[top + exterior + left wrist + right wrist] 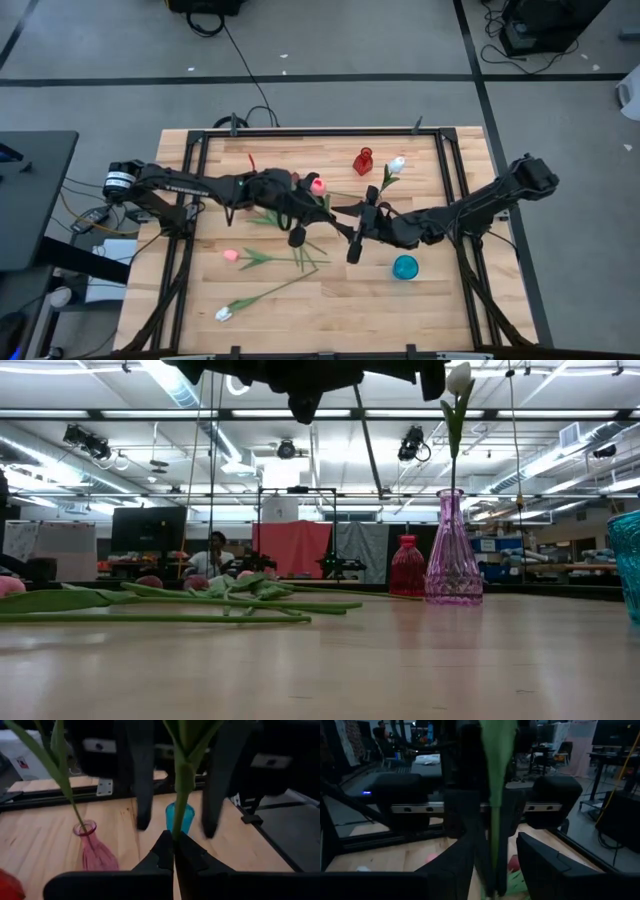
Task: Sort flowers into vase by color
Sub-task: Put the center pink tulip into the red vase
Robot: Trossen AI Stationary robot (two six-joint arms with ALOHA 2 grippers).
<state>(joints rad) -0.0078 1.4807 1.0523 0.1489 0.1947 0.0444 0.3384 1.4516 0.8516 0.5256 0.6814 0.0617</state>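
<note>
A pink-headed tulip (317,184) stands nearly upright above the table's middle, with my left gripper (174,851) shut on its green stem. My right gripper (495,870) faces it from the right and is open; its two fingers (142,795) stand on either side of the same stem (495,820). I cannot tell whether they touch it. A white tulip (458,378) stands with its stem in the pink glass vase (452,555). Beside that is a red vase (362,160). A teal vase (405,267) stands at the near right. My left gripper pinches the pink tulip's stem (176,831) between the free ends of its two fingers. The fingers come nearly level from the table's left and lie across the stem. The stem rises upright above them, and the flower is lifted clear of the table.
Loose tulips lie on the wood at the near left: one with a pink head (231,255), one with a white head (222,314), and more green stems (150,605) under my arms. A black frame (200,150) borders the tabletop.
</note>
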